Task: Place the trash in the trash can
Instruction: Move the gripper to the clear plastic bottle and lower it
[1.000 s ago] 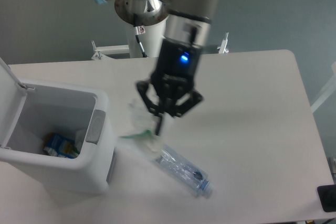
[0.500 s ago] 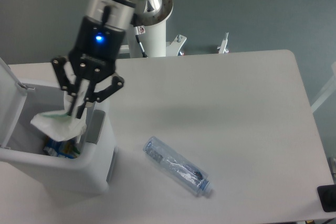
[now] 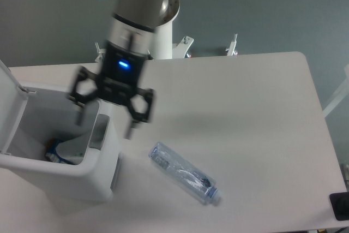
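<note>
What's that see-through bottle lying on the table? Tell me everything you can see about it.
The bottle is clear plastic with a bluish tint, crumpled along its sides. It lies on its side on the white table, slanted, with its neck end toward the front right and its base toward the bin. Something dark shows inside. Only the table touches it; the hand is open, up and left of it.

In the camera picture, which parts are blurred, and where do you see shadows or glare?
Camera view: the hand and its fingers are smeared by motion blur, with a bright blue light glowing on the wrist; the plastic bottle and trash can stay sharp; a soft shadow lies on the table.
</note>
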`<state>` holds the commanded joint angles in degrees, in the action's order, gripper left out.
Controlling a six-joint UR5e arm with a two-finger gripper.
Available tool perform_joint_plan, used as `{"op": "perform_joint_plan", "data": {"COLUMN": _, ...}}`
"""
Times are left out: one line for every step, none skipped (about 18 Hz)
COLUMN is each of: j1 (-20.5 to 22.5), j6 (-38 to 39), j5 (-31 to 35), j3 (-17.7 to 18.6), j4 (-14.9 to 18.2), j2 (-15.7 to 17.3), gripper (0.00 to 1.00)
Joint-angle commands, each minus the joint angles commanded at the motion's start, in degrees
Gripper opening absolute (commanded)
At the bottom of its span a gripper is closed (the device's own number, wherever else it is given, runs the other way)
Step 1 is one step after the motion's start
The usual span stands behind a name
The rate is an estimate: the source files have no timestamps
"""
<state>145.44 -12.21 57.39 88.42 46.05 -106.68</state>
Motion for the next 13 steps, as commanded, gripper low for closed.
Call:
{"op": "perform_joint_plan", "data": {"j1": 0.89, "j6": 0.00, "j5": 0.09, "j3": -0.35, "j4": 0.00, "j2": -1.84, "gripper": 1.00}}
{"op": "perform_joint_plan", "data": {"j1": 1.68, "j6": 0.00, "j5": 0.96, "j3": -0.70, "j4": 0.09, "j2": -3.69, "gripper": 1.00}}
{"op": "perform_joint_plan", "data": {"j1": 1.95, "j6": 0.08, "j5": 3.06, "j3": -1.23, "j4": 0.09, "j2": -5.19, "gripper": 1.00}}
{"op": "perform_joint_plan", "data": {"j1": 2.04, "j6": 0.61, "j5": 5.86, "j3": -1.49, "j4": 0.17, "j2": -6.68, "gripper": 1.00}}
{"op": "perform_joint_plan", "data": {"j1": 1.95, "j6": 0.70, "j5": 8.59, "j3": -1.93, "j4": 0.26, "j2": -8.35, "gripper": 1.00}}
{"op": "perform_joint_plan", "data": {"j1": 1.86, "j6": 0.87, "j5": 11.14, "j3": -2.63, "j4": 0.61, "j2": -9.76, "gripper": 1.00}}
{"op": "perform_joint_plan", "data": {"j1": 1.60, "j6": 1.22, "j5": 12.99, "j3": -3.25, "j4": 0.96, "j2": -10.73, "gripper": 1.00}}
{"op": "perform_joint_plan", "data": {"j1": 1.42, "j6": 1.66, "j5": 13.79, "j3": -3.60, "j4": 1.58, "j2": -11.61, "gripper": 1.00}}
{"op": "perform_joint_plan", "data": {"j1": 1.34, "j6": 2.10, "j5": 14.23, "j3": -4.30, "j4": 2.37, "j2": -12.40, "gripper": 1.00}}
{"op": "perform_joint_plan", "data": {"j1": 1.25, "j6": 2.80, "j5": 15.11, "j3": -5.09, "j4": 3.59, "j2": -13.02, "gripper": 1.00}}
{"op": "perform_joint_plan", "data": {"j1": 1.07, "j6": 3.24, "j5": 16.16, "j3": -6.23, "j4": 5.34, "j2": -13.81, "gripper": 1.00}}
{"op": "perform_joint_plan", "data": {"j1": 0.38, "j6": 3.68, "j5": 17.48, "j3": -7.72, "j4": 7.54, "j2": -15.12, "gripper": 1.00}}
{"op": "perform_joint_plan", "data": {"j1": -0.24, "j6": 4.73, "j5": 19.23, "j3": -9.48, "j4": 9.82, "j2": -16.53, "gripper": 1.00}}
